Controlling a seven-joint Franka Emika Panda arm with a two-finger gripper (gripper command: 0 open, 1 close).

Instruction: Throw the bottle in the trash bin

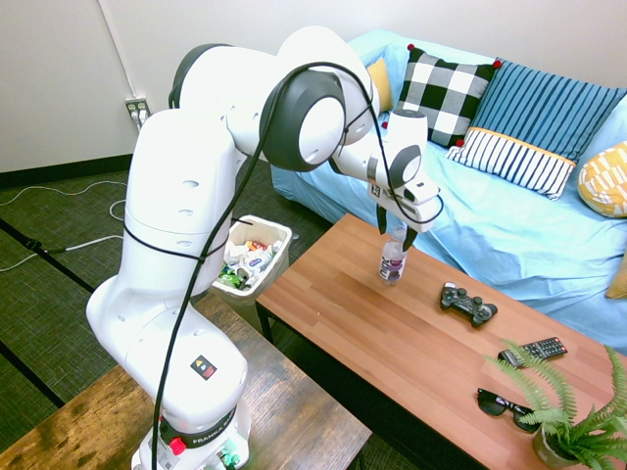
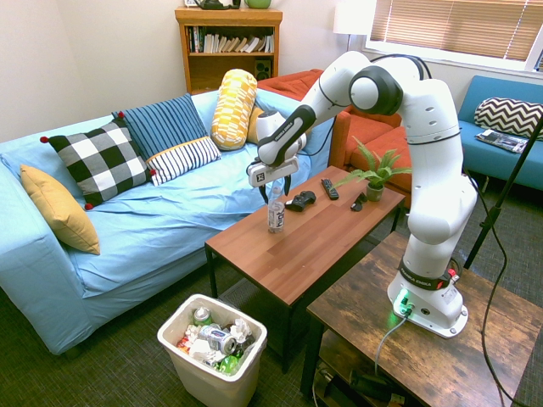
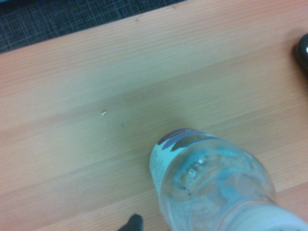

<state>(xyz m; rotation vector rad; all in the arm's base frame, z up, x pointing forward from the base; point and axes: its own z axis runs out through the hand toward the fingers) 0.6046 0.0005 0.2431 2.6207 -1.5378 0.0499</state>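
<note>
The bottle (image 1: 393,262) (image 2: 276,216), clear plastic with a purple-and-white label, stands upright on the wooden coffee table (image 1: 392,338) near the edge that faces the sofa. My gripper (image 1: 396,231) (image 2: 273,186) hangs straight over it, open, one finger on each side of the bottle's top without pinching it. In the wrist view the bottle (image 3: 211,183) fills the lower right from close up. The trash bin (image 1: 277,231) (image 2: 204,383), white and partly filled with cans and wrappers, sits on the floor off the table's end, beside the arm's base.
Further along the table lie a black game controller (image 1: 468,303) (image 2: 299,200), a remote (image 1: 532,350), sunglasses (image 1: 506,404) and a potted fern (image 1: 573,431). A blue sofa (image 2: 127,229) with cushions runs along the table's far side.
</note>
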